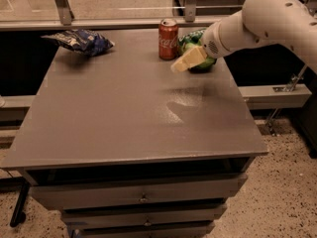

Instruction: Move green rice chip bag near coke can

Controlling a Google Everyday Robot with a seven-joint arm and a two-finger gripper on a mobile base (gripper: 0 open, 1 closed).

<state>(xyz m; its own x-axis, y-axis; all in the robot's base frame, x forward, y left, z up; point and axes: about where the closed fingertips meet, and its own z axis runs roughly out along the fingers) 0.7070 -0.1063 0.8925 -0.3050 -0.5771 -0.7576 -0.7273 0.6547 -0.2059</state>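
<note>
At the back of the desk (124,113), the green rice chip bag (189,38) lies just beside the coke can (168,32). The claw (184,62) is at the bag's front. I cannot tell if it is apart or together. A blue bag (81,39) lies well apart.

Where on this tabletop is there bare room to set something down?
Bare: the table's whole front and middle, plus the back strip between the blue-and-white snack bag and the coke can. Crowded: the back right corner, where the gripper sits at the green rice chip bag beside the can.
</note>
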